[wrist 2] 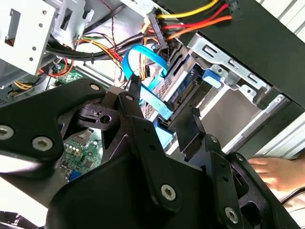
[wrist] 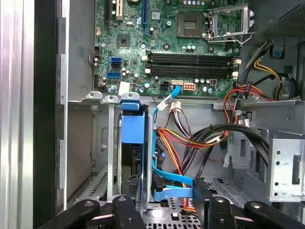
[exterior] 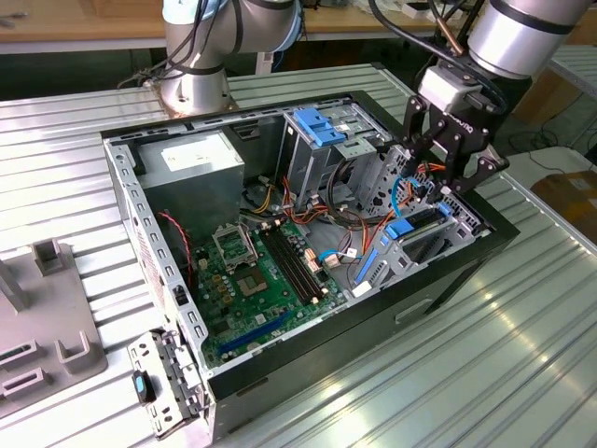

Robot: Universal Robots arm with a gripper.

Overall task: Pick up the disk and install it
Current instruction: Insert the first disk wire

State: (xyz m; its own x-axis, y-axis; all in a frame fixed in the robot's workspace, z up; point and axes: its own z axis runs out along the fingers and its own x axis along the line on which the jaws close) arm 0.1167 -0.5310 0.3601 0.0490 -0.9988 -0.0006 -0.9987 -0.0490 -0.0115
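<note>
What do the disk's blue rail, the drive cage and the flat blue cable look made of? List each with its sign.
Disk's blue rail: likely moulded plastic, smooth uniform colour. Drive cage: sheet metal, bare grey, folded, punched. Flat blue cable: flexible plastic jacket, curving.

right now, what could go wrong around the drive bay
One: the blue cable loops right beside the gripper and the disk, so it might snag or get pinched. Two: a person's hand is close by the case, and could be struck if the arm swings out.
</note>
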